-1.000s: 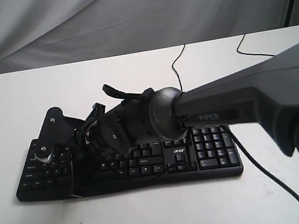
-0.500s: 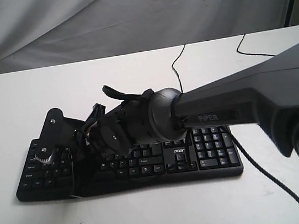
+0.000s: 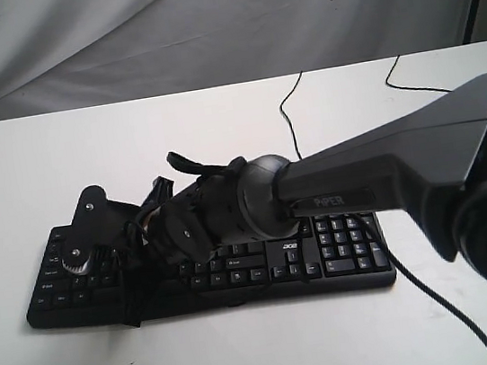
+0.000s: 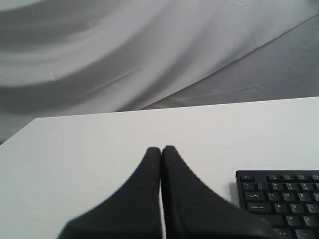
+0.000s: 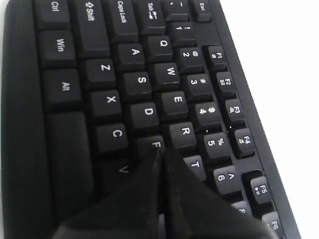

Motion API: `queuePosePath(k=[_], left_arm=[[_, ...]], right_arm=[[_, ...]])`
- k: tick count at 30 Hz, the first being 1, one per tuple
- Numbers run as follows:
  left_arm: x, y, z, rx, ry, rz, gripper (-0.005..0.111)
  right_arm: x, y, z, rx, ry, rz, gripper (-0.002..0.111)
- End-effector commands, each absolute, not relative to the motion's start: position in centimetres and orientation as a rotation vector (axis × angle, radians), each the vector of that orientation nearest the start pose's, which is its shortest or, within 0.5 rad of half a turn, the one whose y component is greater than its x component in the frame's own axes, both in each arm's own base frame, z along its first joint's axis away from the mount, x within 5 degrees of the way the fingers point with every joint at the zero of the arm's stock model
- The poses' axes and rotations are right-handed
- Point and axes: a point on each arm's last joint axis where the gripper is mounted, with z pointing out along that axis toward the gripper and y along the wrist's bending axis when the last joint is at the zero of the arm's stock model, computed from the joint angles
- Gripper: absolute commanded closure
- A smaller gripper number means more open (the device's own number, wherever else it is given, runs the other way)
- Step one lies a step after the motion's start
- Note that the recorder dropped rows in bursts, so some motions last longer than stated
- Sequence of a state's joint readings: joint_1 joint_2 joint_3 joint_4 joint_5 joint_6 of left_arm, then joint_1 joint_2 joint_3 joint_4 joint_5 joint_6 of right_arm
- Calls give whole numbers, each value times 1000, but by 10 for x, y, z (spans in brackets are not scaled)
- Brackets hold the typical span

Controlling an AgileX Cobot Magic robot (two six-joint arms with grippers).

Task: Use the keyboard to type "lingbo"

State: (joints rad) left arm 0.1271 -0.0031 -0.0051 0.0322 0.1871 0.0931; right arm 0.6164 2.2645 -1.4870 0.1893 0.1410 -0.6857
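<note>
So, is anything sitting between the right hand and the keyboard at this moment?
Nothing visible does. The right hand, fingers together, has its tip at the F key of the keyboard, with only bare keys around it.

The keyboard (image 5: 124, 99) under the right gripper (image 5: 160, 152) is black with white key legends, and the gripper's fingers (image 5: 189, 204) are the same matte black. The left gripper (image 4: 161, 148) is black too, with the white table (image 4: 99, 144) beyond its tips and a pale grey draped cloth (image 4: 124, 50) past that. The arm (image 3: 404, 160) is dark grey with pale "PIPER" lettering, and a thin black cable (image 3: 286, 108) crosses the white tabletop.
</note>
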Motion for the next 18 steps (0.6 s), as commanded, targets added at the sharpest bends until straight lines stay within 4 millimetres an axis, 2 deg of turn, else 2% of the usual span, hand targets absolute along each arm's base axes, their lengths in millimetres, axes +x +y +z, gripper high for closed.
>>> queuePosePath(k=[1, 8, 18], left_arm=[[56, 7, 197, -6, 1670, 190, 106], [56, 7, 197, -6, 1670, 190, 106], [56, 7, 197, -6, 1670, 190, 106]], right_arm=[[390, 280, 118, -1277, 2007, 87, 108], [388, 279, 138, -1263, 1989, 93, 108], [381, 266, 135, -1259, 2017, 83, 108]])
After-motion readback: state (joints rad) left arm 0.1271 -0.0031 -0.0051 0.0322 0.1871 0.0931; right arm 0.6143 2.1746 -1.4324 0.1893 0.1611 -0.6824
